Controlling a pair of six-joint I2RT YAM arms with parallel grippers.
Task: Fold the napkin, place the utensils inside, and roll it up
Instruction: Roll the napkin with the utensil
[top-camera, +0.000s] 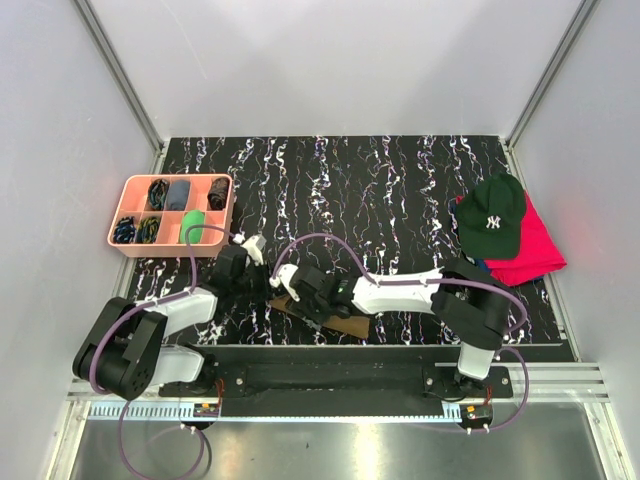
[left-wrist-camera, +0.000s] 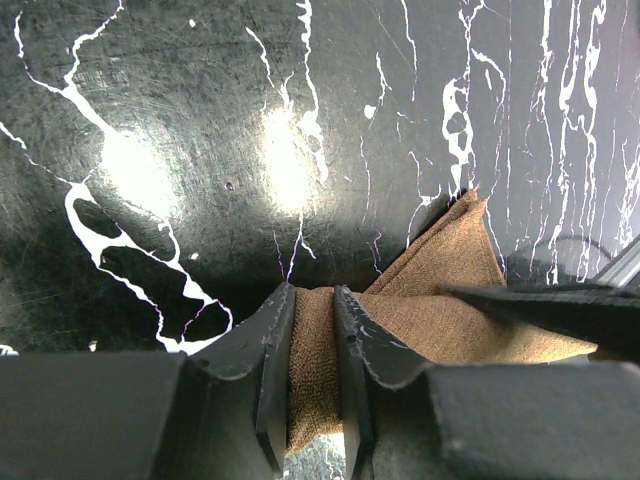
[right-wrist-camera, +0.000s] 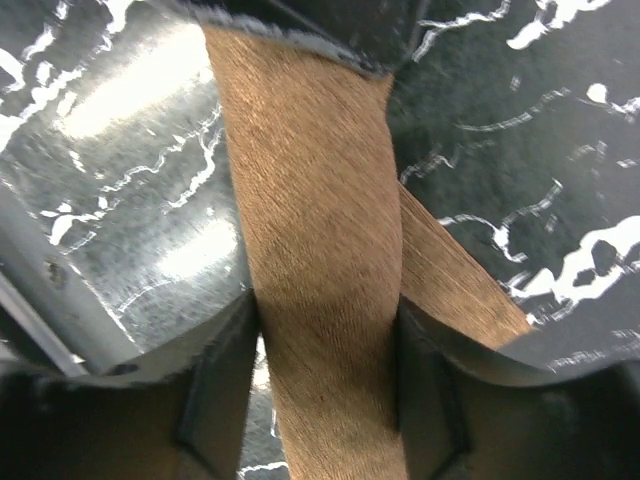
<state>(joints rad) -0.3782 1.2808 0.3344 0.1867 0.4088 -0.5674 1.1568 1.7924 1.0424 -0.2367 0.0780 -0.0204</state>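
The olive-brown napkin (top-camera: 345, 325) lies folded into a narrow band near the table's front edge, under my right arm. My left gripper (top-camera: 258, 275) is shut on one end of it; the left wrist view shows fabric (left-wrist-camera: 440, 300) pinched between the jaws (left-wrist-camera: 315, 295). My right gripper (top-camera: 296, 292) is closing on the band; the right wrist view shows the cloth (right-wrist-camera: 310, 200) filling the gap between its jaws (right-wrist-camera: 325, 320). The two grippers are close together. The right gripper's finger (left-wrist-camera: 560, 305) rests on the cloth. The utensils are hidden.
A pink compartment tray (top-camera: 128, 212) holding small items stands at the left. A dark green cap (top-camera: 492, 222) lies on a red cloth (top-camera: 540, 255) at the right. The table is black marble (top-camera: 350, 190) with walls on three sides.
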